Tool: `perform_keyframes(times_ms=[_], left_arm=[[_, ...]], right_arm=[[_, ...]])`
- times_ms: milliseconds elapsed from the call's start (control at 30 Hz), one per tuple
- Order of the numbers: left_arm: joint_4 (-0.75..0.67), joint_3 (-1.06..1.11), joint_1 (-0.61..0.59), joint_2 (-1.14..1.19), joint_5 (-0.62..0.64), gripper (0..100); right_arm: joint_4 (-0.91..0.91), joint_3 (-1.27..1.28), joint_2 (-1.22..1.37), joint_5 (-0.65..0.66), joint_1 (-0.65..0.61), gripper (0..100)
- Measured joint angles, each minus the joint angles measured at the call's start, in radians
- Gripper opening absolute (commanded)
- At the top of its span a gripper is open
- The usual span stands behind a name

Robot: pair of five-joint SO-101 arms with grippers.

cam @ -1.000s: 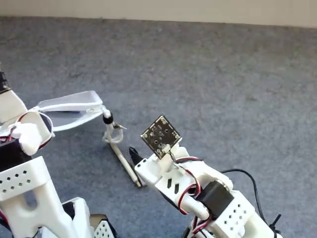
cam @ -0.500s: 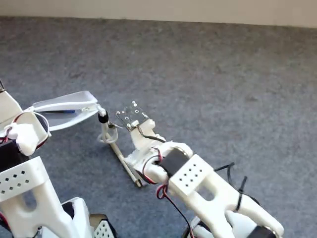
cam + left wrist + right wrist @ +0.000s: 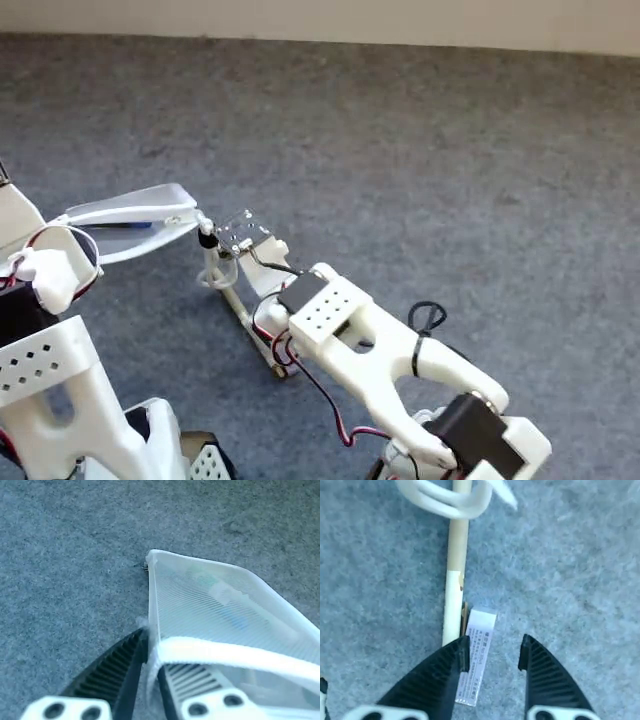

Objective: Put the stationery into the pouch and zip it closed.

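Observation:
A clear mesh pouch (image 3: 140,228) with a white zipper band is held off the carpet at the left, and something blue lies inside the pouch (image 3: 220,600). My left gripper (image 3: 152,652) is shut on the pouch's edge. A cream pen (image 3: 232,298) with a black cap lies on the carpet just right of the pouch, with a white cord loop (image 3: 214,277) around it. My right gripper (image 3: 493,652) hangs open just above the pen (image 3: 454,595), beside a small white printed item (image 3: 477,662). The cord loop (image 3: 451,496) lies farther along the pen.
Grey carpet (image 3: 450,150) covers the table, with a pale wall edge along the far side. The right arm (image 3: 340,330) stretches from the near right corner over the pen. The left arm's body (image 3: 50,380) fills the near left corner.
The right arm has swung forward and left, bringing its wrist over the pen close to the pouch's open end. The pouch has shifted only slightly.

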Motion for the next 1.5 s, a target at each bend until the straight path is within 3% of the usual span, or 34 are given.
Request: perform_keyframes(times_ms=[567,733,1067,1500], left_arm=[[0.0,0.0,0.0,0.0,0.0,1],[0.0,0.0,0.0,0.0,0.0,1],[0.0,0.0,0.0,0.0,0.0,1],[0.0,0.0,0.0,0.0,0.0,1]], right_arm=[[-0.087,-0.035,0.193,-0.003,-0.02,15.0],[-0.087,-0.035,0.195,-0.003,-0.018,0.5],[-0.037,-0.037,0.193,-0.003,-0.015,0.3],[0.063,0.04,-0.21,0.0,-0.018,0.3]])
